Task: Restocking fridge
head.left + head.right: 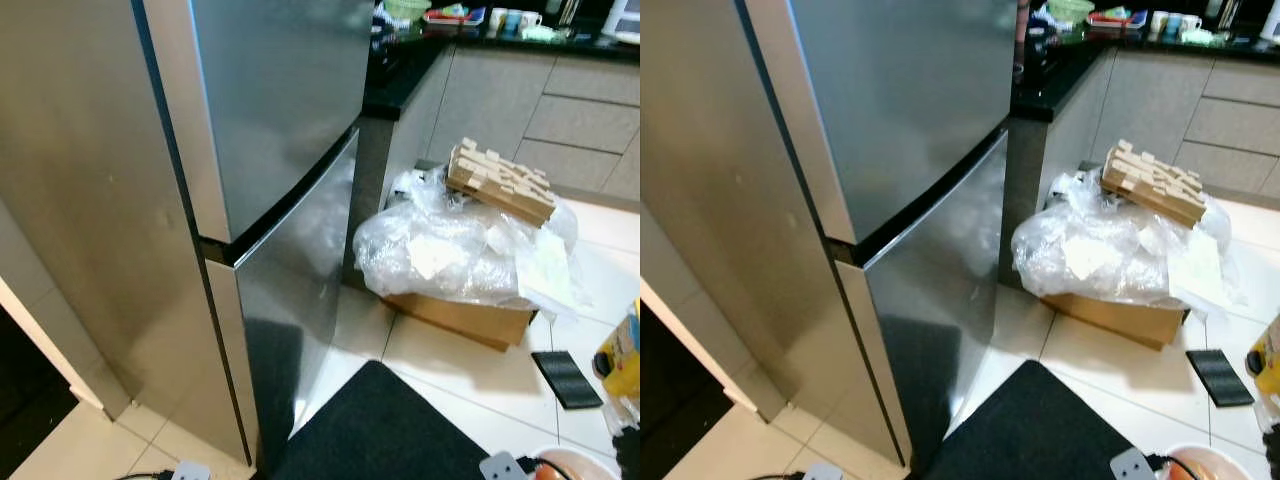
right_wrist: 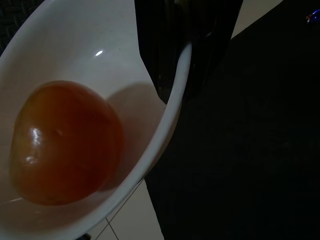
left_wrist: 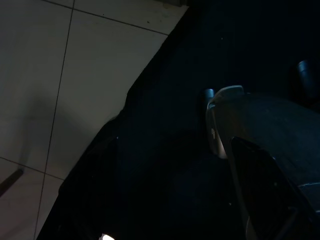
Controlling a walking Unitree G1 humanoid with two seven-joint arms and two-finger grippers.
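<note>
Right end effector (image 2: pixel 186 60): black fingers clamped on bowl (image 2: pixel 90 45) rim, one inside, one outside. Orange-red fruit (image 2: pixel 62 142) sits in bowl bottom; bowl edge also at lower right of right eye frame. Left end effector hangs idle over dark mat (image 1: pixel 380 430); open or closed, cannot tell. Fridge (image 1: pixel 270 110) fills left and centre of frame, both doors closed, up and left of held bowl. Judgement: right arm occupied, so left arm is free for door. Far right: plastic-covered box (image 1: pixel 465 265), worktop (image 1: pixel 400 75).
</note>
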